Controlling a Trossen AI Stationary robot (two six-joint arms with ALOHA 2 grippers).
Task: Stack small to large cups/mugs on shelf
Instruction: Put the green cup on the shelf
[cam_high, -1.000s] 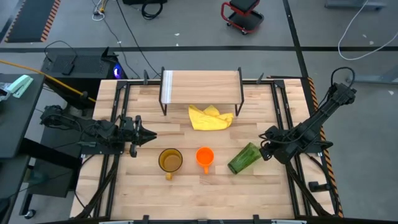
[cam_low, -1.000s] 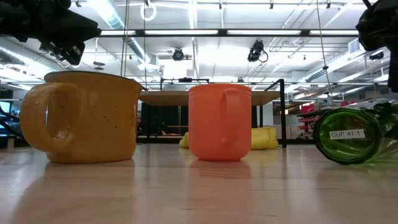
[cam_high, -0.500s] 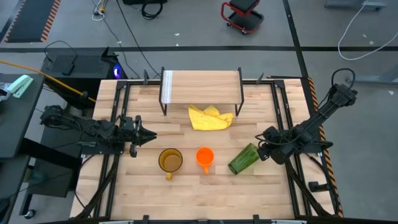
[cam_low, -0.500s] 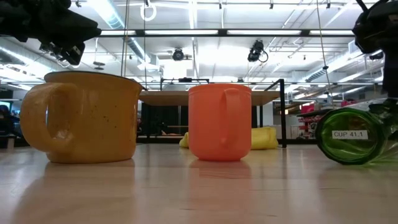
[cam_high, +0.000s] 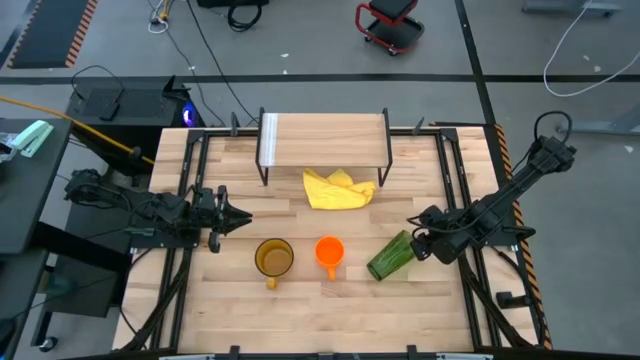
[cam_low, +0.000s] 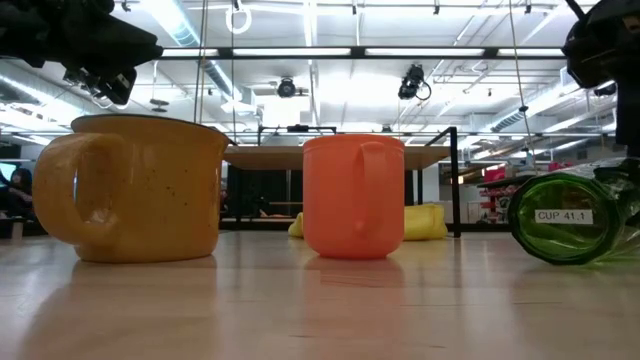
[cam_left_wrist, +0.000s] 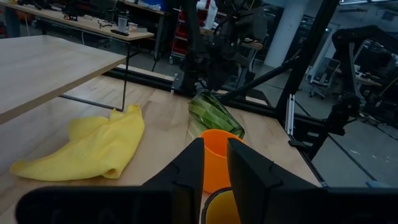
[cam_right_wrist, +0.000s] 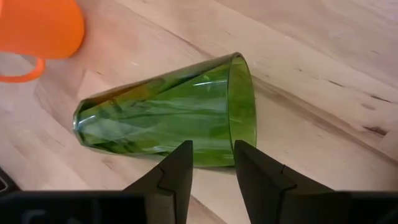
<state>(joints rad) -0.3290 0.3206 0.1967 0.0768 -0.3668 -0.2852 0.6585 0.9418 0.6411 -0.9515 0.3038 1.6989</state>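
The green tumbler lies on its side on the table, its open end toward my right gripper. My right gripper hangs open above that end, slanting down. The orange mug and the wider amber mug stand upright to the tumbler's left. The shelf stands at the far middle with nothing on its top board. My left gripper waits level at the table's left, its fingers a narrow gap apart with nothing between them.
A crumpled yellow cloth lies just in front of the shelf. Black frame rails run along both sides of the table. Bare wood shows along the near edge.
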